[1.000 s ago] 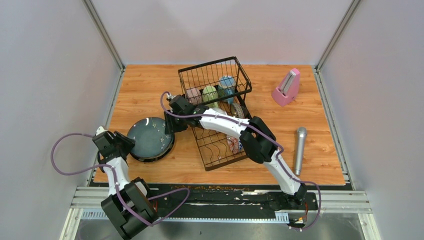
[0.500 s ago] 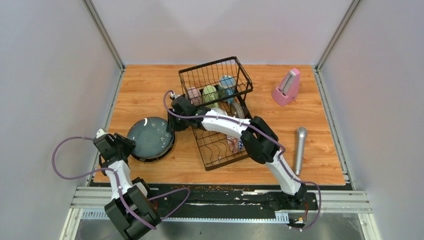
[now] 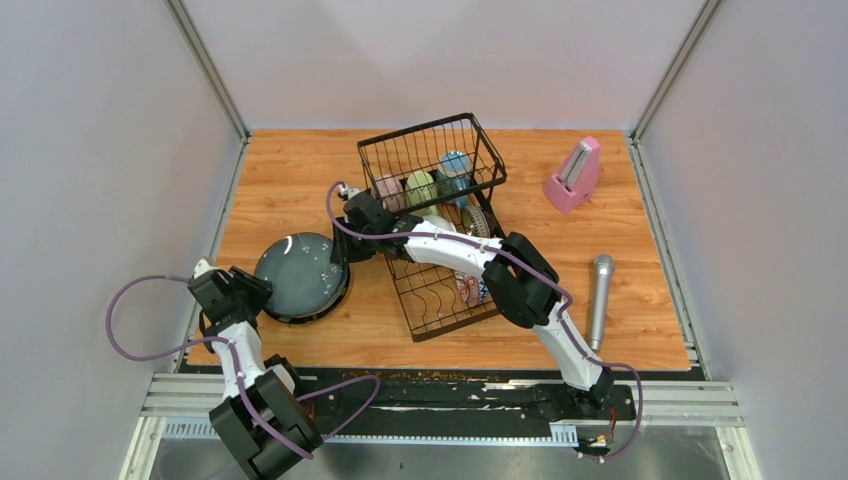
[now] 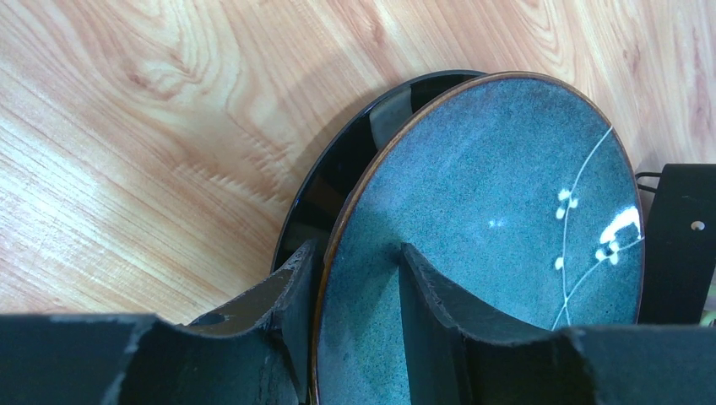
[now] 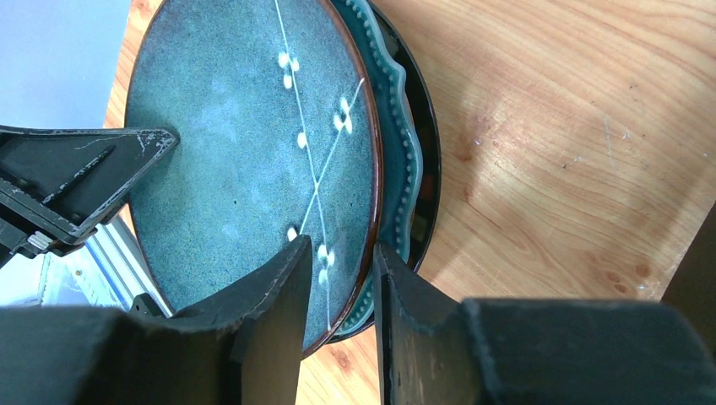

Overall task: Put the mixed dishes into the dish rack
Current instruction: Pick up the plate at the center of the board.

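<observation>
Rack sits mid-table, its long axis running far to near with the basket end far. Your right arm crosses it and hides part of the low end. Plate lies face up just left of the rack, covering most of the stack beneath. Left gripper is clamped on its near-left rim. Right gripper straddles the opposite rim, narrowly parted; you can't tell whether it pinches.

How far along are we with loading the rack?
Done: three mugs stand in the basket of the dish rack, and bowls sit in its tray. In hand: the left pincer pinches the rim of the top plate while the right pincer straddles the opposite edge. Left: that plate and the plates beneath.
</observation>
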You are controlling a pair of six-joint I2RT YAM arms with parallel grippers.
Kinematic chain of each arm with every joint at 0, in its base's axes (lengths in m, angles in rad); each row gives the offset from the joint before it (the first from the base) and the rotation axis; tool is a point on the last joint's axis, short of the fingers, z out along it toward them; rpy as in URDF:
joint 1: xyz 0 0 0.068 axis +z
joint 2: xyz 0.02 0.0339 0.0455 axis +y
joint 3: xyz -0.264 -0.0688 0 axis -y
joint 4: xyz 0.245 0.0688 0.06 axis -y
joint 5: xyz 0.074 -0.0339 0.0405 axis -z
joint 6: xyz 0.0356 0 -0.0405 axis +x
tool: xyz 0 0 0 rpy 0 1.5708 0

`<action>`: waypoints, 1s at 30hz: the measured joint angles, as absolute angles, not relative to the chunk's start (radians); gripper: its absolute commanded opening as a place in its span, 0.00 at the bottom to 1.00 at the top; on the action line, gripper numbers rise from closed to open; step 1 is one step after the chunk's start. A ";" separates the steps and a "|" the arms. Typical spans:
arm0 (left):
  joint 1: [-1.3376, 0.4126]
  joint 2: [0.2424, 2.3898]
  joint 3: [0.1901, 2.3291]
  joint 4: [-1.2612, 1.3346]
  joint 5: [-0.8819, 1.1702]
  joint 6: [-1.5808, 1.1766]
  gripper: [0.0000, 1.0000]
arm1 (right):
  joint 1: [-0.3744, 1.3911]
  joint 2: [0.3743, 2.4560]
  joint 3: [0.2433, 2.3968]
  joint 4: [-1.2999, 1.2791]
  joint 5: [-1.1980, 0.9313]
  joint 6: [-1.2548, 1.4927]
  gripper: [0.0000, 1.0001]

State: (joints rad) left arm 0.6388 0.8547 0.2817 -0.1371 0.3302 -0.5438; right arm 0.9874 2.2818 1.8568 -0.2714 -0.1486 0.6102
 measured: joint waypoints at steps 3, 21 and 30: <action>0.641 0.850 0.275 -0.127 0.334 -0.545 0.43 | 0.987 2.282 1.857 -0.272 -0.150 0.603 0.25; 0.647 0.831 0.251 -0.099 0.353 -0.548 0.42 | 0.987 2.286 1.888 -0.315 -0.153 0.483 0.12; 0.649 0.813 0.240 -0.098 0.362 -0.561 0.47 | 0.987 2.285 1.893 -0.308 -0.151 0.451 0.25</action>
State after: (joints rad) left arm 0.6491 0.8127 0.2398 -0.0982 0.3622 -0.5606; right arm 0.9871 2.2852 1.8927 -0.3080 -0.1513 0.4507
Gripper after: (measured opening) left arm 0.463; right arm 0.248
